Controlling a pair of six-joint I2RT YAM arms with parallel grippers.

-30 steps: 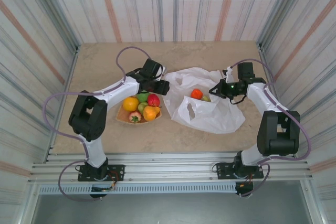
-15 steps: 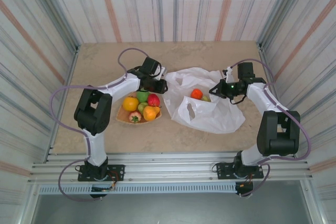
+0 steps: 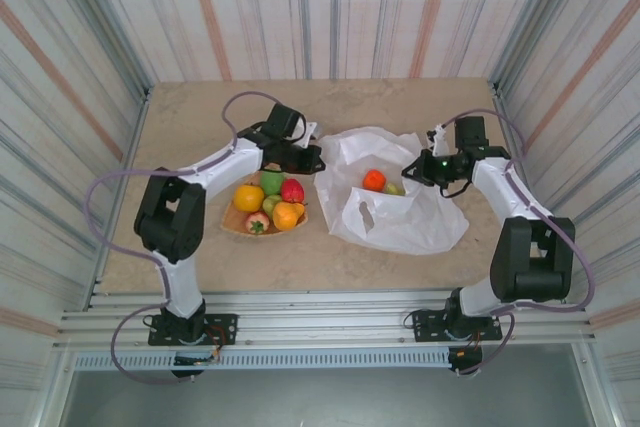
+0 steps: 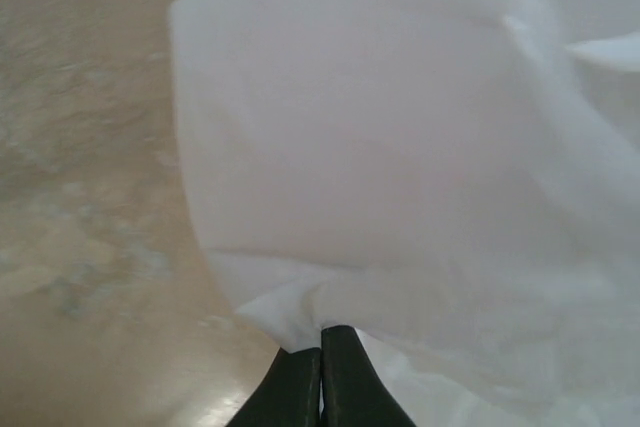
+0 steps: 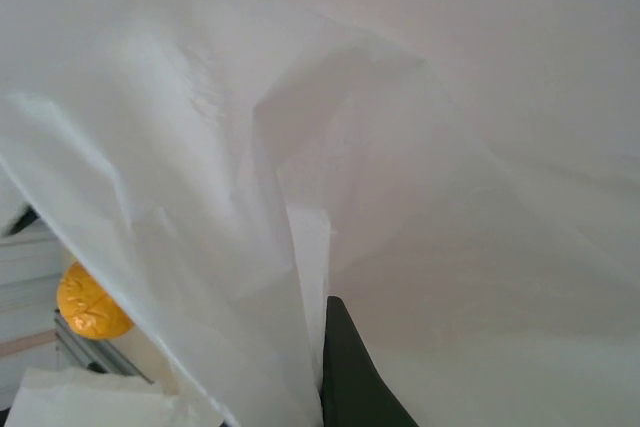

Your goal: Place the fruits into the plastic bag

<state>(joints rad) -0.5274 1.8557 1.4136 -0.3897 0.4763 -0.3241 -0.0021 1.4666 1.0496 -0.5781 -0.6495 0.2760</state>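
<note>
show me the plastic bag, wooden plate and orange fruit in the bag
crinkled white plastic bag (image 3: 410, 227), top view, near flat panel
flat tan wooden plate (image 3: 236, 230), top view, near-left rim
small glossy orange fruit (image 3: 374, 179), top view, its middle

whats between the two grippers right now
Top view: the plastic bag stretches from left gripper to right gripper, with an orange fruit and a greenish fruit in its open mouth.

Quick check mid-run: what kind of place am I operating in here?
Probably a small robot test booth, not a kitchen: striped sheet walls close in a stone-look table, a metal rail runs along its near edge, and the fruits look like toys.
</note>
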